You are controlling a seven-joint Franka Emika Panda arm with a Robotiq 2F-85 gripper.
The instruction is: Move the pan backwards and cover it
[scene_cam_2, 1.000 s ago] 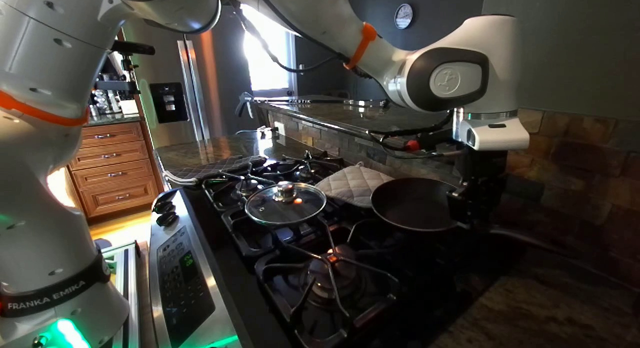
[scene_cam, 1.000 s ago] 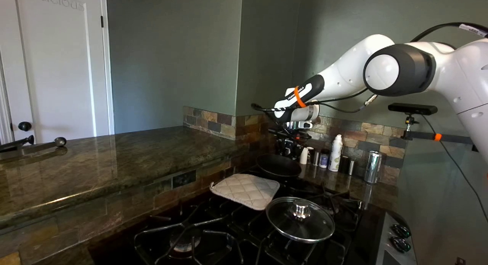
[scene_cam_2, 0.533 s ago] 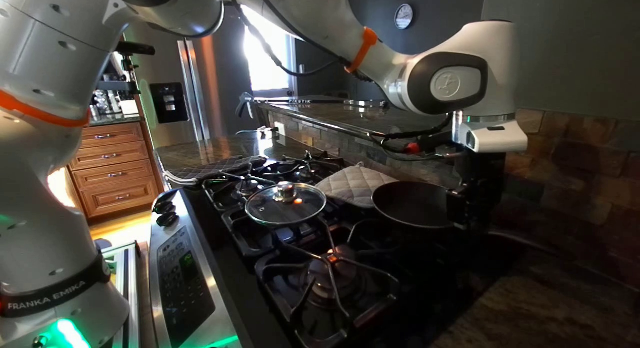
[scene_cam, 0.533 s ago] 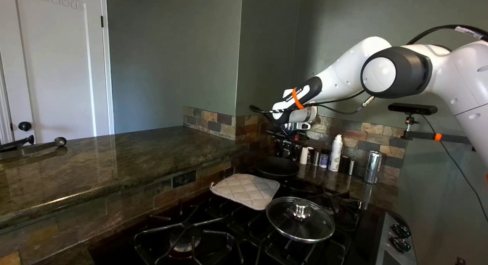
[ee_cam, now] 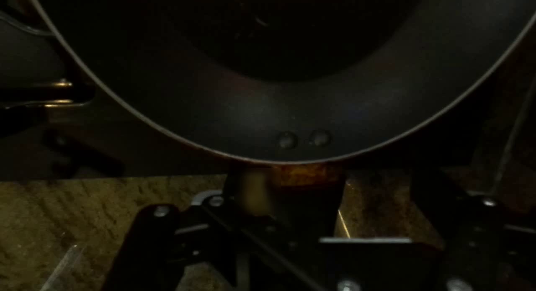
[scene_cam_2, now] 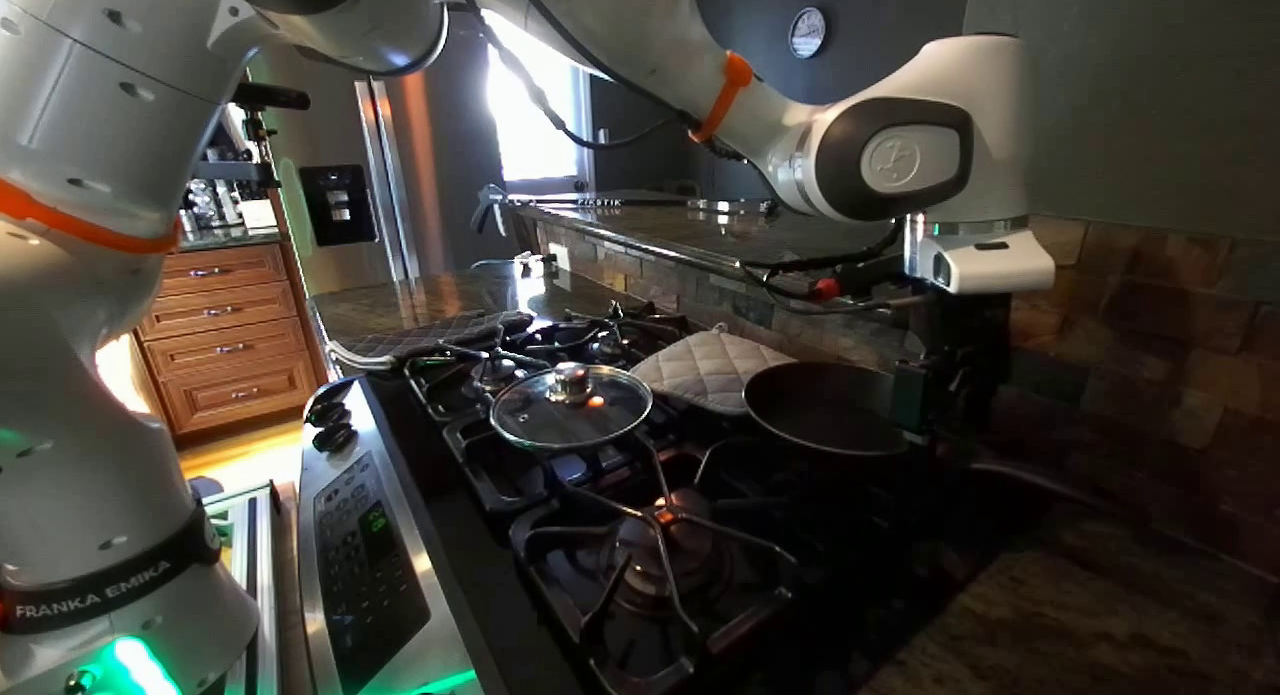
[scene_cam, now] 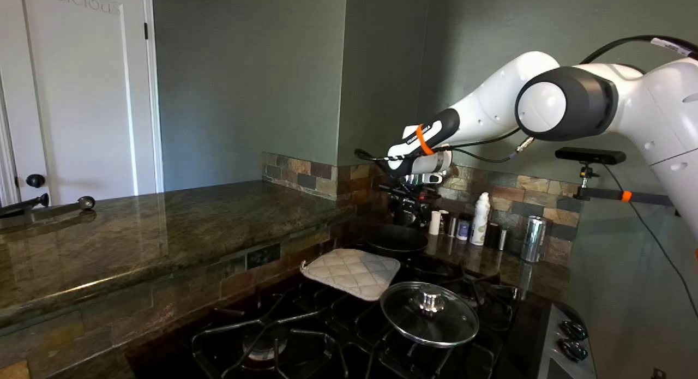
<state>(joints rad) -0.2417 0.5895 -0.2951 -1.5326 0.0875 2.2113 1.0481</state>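
- My gripper [ee_cam: 335, 186]: spread astride handle [ee_cam: 309, 203], likely to free it.
- Frying pan [ee_cam: 284, 86]: just ahead.
- Glass lid [scene_cam_2: 562, 417]: well apart from me, presumably parked for covering.

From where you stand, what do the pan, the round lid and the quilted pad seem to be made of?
Pan: probably metal, as its two rivets suggest, with a dark, dull-sheened coating.
Round lid: likely glossy glass, see-through and reflecting light; its knob looks like polished metal.
Quilted pad: apparently matte, pale cloth, stitched in diamonds.
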